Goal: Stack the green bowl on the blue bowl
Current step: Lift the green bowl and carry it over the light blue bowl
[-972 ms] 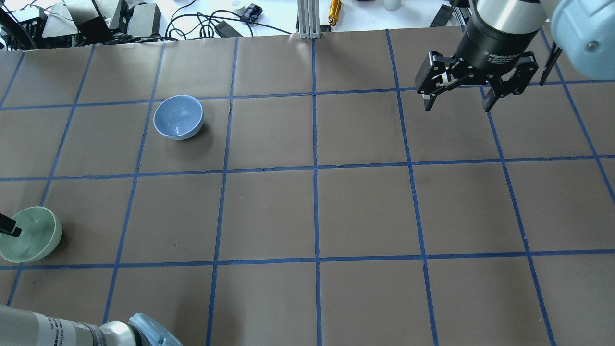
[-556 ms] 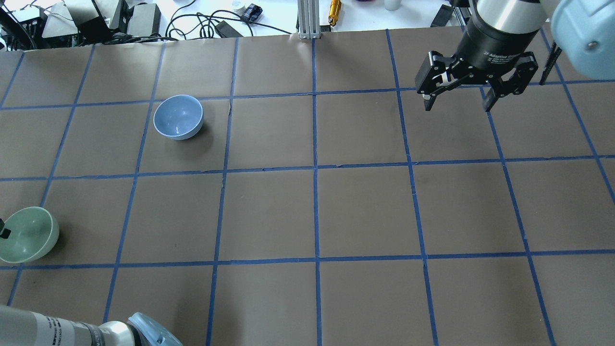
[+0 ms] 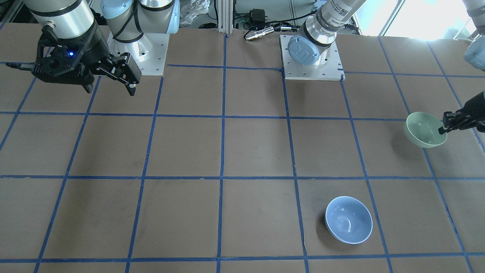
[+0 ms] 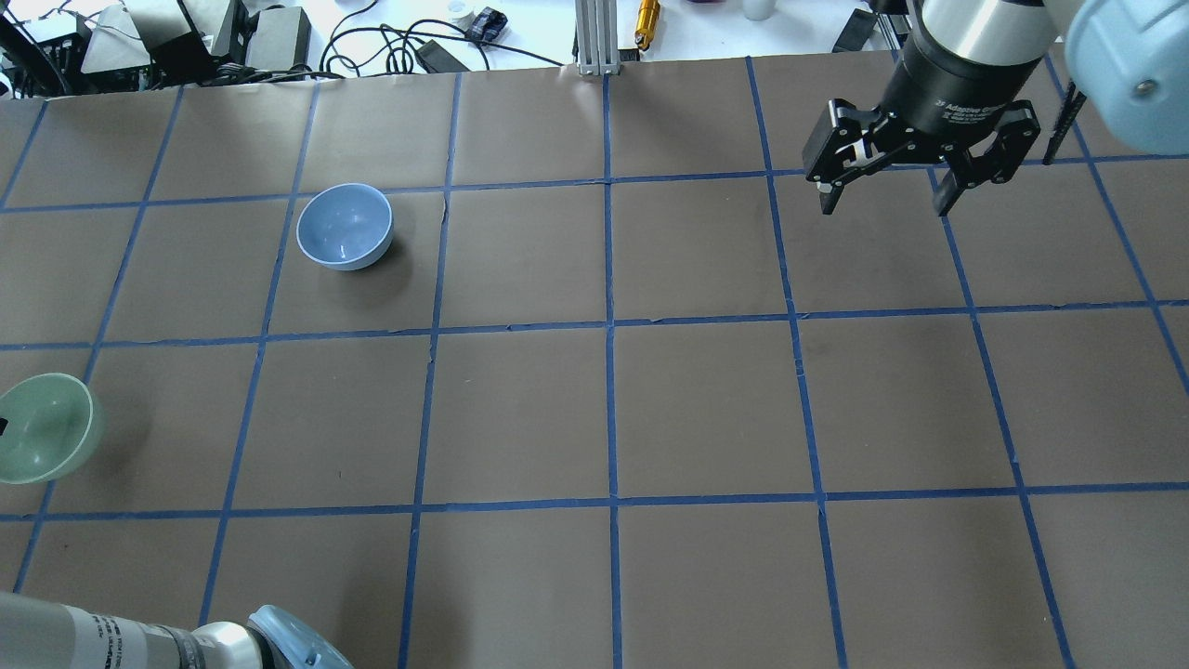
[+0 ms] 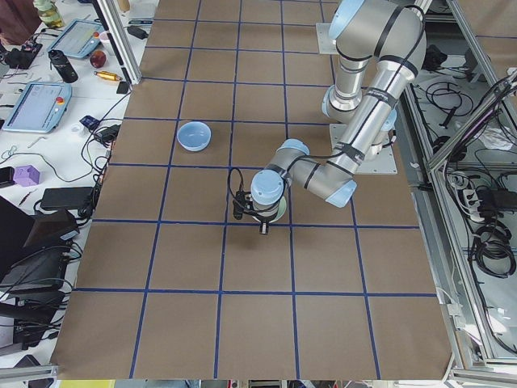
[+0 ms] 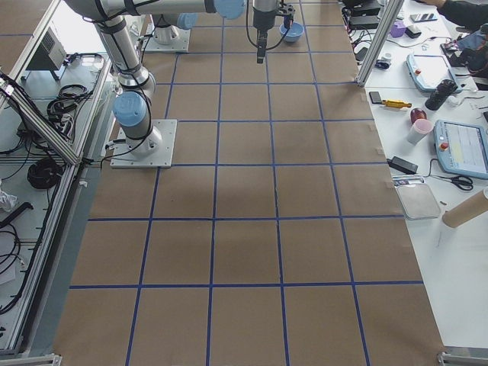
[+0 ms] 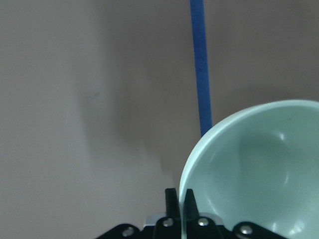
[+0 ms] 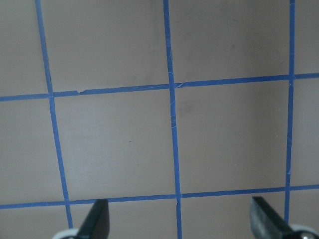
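Note:
The pale mint-green bowl hangs a little above the table at the robot's left edge, its shadow offset beside it. My left gripper is shut on its rim. The left wrist view shows the fingertips pinching the green bowl's wall. In the overhead view the green bowl is at the left edge and the gripper is almost cut off. The pale blue bowl stands upright and empty farther out on the table. My right gripper is open and empty, far to the right.
The table is brown paper with a blue tape grid. Cables and boxes lie beyond the far edge. The arm base plates sit on the robot's side. The right wrist view shows only bare grid.
The green bowl has risen in my left gripper and shifted toward the overhead view's left edge. Its shadow has moved apart from it. The right arm and blue bowl have not moved.

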You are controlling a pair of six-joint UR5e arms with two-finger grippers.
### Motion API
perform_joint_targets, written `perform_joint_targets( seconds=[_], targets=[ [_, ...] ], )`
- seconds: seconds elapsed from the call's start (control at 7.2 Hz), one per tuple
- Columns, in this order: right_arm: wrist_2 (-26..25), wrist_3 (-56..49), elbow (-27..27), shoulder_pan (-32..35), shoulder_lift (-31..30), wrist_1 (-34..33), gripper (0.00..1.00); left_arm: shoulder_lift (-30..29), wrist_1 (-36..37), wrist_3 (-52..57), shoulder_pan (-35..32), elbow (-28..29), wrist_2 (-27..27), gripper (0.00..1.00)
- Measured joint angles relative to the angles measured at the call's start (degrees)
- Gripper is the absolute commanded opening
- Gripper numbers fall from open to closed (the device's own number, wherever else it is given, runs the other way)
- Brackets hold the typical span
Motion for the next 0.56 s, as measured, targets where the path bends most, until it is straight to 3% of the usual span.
perform_joint_targets(
  seconds=[0.56],
  targets=[
    [0.0,0.0,0.0,0.0,0.0,0.0,1.0,0.2,-2.3,-21.4,-18.5,6.6,-1.7,0.0]
  ],
)
